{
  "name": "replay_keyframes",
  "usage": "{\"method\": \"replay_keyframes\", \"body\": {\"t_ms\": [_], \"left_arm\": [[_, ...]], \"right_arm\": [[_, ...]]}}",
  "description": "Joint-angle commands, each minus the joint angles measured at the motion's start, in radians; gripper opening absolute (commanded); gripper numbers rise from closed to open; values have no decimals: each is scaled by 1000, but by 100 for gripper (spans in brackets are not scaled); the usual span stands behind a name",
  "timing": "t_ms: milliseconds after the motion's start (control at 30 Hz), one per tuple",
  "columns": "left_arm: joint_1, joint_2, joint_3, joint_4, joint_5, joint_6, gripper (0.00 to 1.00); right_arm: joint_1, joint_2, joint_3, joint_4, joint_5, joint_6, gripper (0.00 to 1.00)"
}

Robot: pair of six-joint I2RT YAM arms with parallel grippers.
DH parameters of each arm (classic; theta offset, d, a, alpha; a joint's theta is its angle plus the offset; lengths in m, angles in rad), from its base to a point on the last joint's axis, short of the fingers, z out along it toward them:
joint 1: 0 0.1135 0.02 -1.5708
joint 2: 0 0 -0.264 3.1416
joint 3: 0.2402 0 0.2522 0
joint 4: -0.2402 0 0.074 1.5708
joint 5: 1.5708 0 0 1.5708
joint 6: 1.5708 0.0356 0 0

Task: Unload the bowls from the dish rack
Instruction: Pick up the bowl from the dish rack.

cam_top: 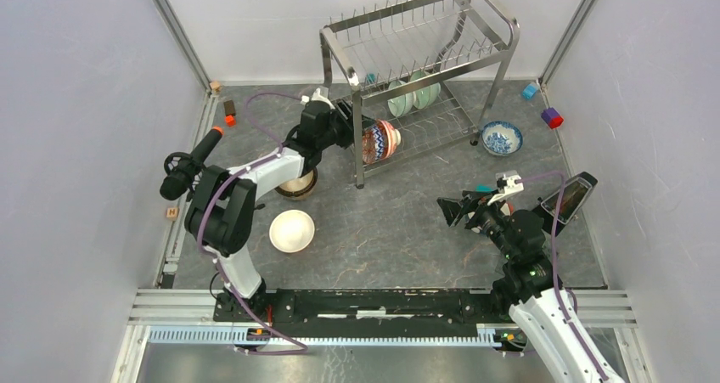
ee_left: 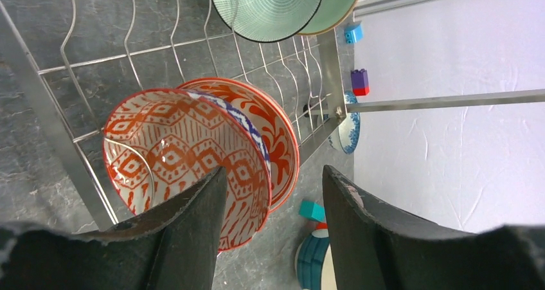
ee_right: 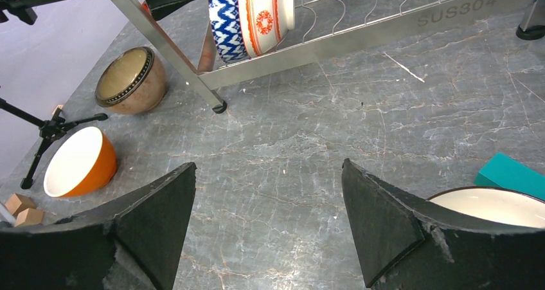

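Note:
The steel dish rack stands at the back. Two red-orange patterned bowls lean on edge at the near-left end of its lower tier, and two pale green bowls stand further along. My left gripper is open at the patterned bowls. In the left wrist view one finger lies over the inside of the front bowl and its rim edge is between the jaws, untouched by the other finger. My right gripper is open and empty above bare table, as the right wrist view shows.
A blue-and-white bowl, a white-inside bowl and a brown bowl sit on the table. Another bowl and a teal block lie under my right arm. Toy blocks lie by the walls. A small tripod stands left.

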Motion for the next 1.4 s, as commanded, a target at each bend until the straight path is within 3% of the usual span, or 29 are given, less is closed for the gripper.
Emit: {"method": "replay_keyframes", "body": {"t_ms": [0, 467, 967, 1267, 1367], "left_arm": [[28, 43, 65, 53, 98, -45, 63], [31, 135, 129, 47, 163, -27, 55], [31, 151, 120, 52, 171, 5, 31], [37, 134, 92, 96, 176, -1, 3], [49, 109, 68, 135, 179, -17, 2]], "right_arm": [[5, 6, 37, 25, 8, -10, 89], [5, 22, 29, 34, 12, -14, 89], [6, 3, 33, 13, 19, -22, 89], [7, -1, 39, 1, 27, -28, 89], [6, -7, 42, -2, 29, -28, 89]]}}
